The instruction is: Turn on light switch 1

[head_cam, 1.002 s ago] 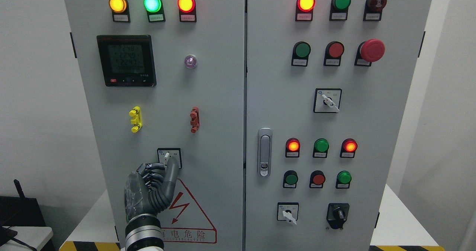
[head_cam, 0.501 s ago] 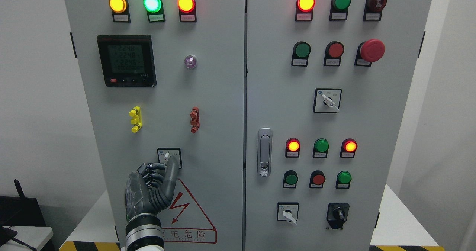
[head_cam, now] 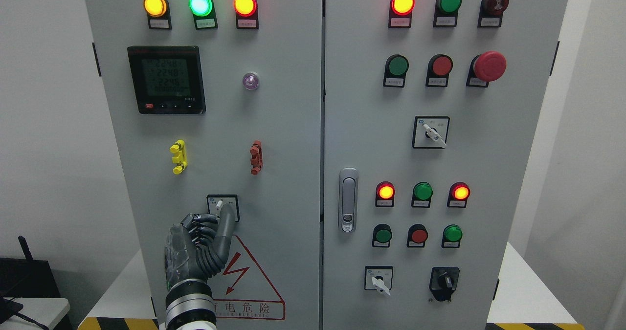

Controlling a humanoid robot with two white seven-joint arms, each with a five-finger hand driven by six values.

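Light switch 1, a small square rotary selector with a white lever on a black-framed plate (head_cam: 222, 207), sits low on the left door of the grey steel control cabinet (head_cam: 283, 124), directly above the red-outlined triangular lightning warning sticker (head_cam: 244, 281). The white lever points up and slightly left. The left hand (head_cam: 198, 249), dark grey with jointed fingers, enters from the bottom edge on a silver ribbed wrist. One finger (head_cam: 226, 222) is extended upward, its tip resting at the lower right of the selector plate, just beside the lever; whether it touches the lever cannot be told. The remaining fingers are curled inward against the palm, and the hand holds nothing.

Above on the same door: a black digital meter with a lit green display (head_cam: 166, 79), and lit yellow (head_cam: 155, 5), green (head_cam: 200, 4) and red (head_cam: 244, 4) round indicator lamps in a row. The right door carries a red mushroom-head stop button (head_cam: 490, 66) and a silver recessed door latch (head_cam: 347, 200). The right hand does not appear.
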